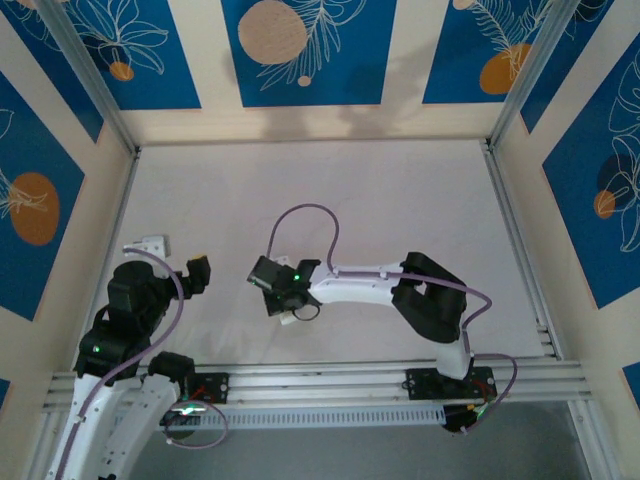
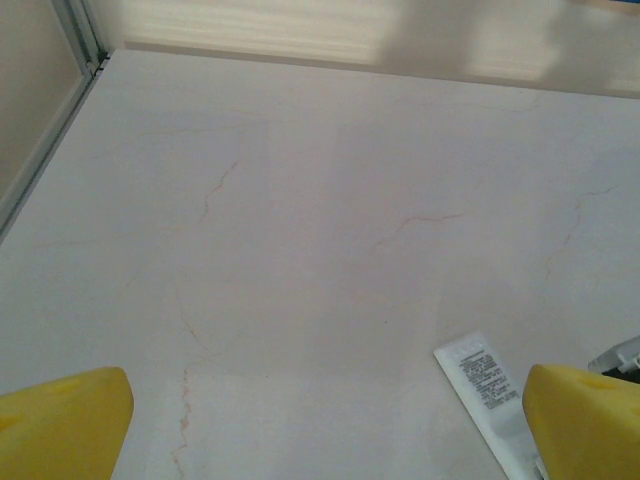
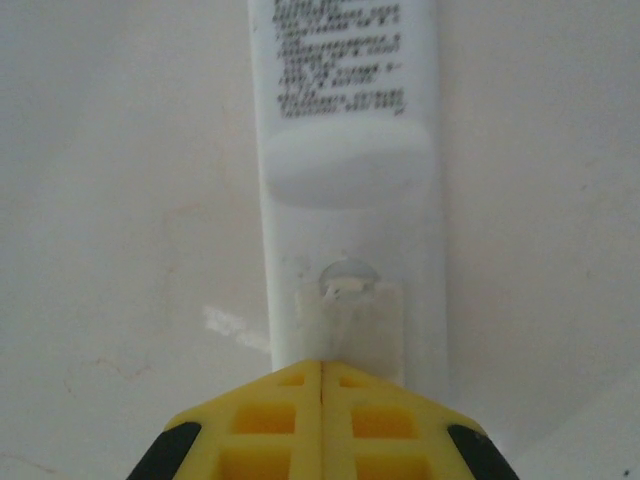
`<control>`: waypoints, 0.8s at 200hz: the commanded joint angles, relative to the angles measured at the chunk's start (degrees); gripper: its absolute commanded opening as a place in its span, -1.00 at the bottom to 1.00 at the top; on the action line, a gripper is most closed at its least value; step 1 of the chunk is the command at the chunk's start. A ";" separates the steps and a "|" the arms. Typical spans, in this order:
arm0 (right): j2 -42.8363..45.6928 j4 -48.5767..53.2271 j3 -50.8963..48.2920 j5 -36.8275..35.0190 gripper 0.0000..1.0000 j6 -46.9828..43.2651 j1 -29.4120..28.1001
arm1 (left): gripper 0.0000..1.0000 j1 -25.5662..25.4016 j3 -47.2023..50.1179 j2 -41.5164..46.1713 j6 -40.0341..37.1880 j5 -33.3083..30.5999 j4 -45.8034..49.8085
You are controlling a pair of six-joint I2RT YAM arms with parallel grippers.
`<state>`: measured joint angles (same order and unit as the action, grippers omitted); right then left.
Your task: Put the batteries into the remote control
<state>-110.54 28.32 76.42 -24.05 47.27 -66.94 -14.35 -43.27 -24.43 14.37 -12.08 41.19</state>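
- The remote control (image 3: 345, 150) is being supported back-up by the worktop (image 2: 320, 250), one end covered by the right fingers (image 3: 270, 420), which are being pressed together on its clear tab.
- The left fingers (image 2: 60, 425) are being held wide apart, empty.

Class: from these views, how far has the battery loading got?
Done: nothing visible; the remote control lies printed back up, apparently closed. In hand: the shut right gripper sits at its end, on a clear tab; the left gripper hangs open. Left: opening, loading, closing.

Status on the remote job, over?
Left gripper open, empty. Right gripper shut, tips over remote, back face up. Clear tape patch at the tips.
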 commanded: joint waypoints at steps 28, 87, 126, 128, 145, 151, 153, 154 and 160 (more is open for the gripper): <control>4.95 3.03 0.91 -1.80 -1.00 0.62 -0.76 | 1.00 0.82 -0.24 0.78 -1.45 0.74 -0.66; 2.48 3.18 6.43 -1.54 -1.00 -2.84 3.16 | 1.00 0.90 -0.20 0.96 -1.31 0.56 -0.51; -1.21 2.25 8.62 0.70 -1.00 -3.37 4.72 | 1.00 0.86 -0.24 1.13 -1.54 0.30 -0.64; -1.35 2.13 8.69 0.86 -1.00 -3.42 4.76 | 1.00 0.87 -0.24 1.20 -1.52 0.30 -0.64; -2.54 1.78 9.50 1.99 -1.00 -3.66 5.14 | 0.99 0.90 -0.13 1.32 -1.53 0.26 -0.63; -2.96 1.90 9.85 2.15 -1.00 -3.67 5.27 | 0.99 0.86 -0.14 1.31 -1.54 0.30 -0.51; -3.15 2.02 9.99 2.17 -1.00 -3.67 5.29 | 0.99 0.85 -0.15 1.31 -1.54 0.30 -0.57; -3.17 2.06 10.07 2.25 -1.00 -3.67 5.26 | 0.99 0.87 -0.15 1.31 -1.54 0.30 -0.62; -3.59 2.29 10.39 2.28 -1.00 -3.67 5.28 | 1.00 0.88 -0.15 1.31 -1.46 0.30 -0.60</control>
<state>-112.49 30.24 84.49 -23.97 44.47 -61.84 -14.35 -43.27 -23.81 13.50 -12.08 41.17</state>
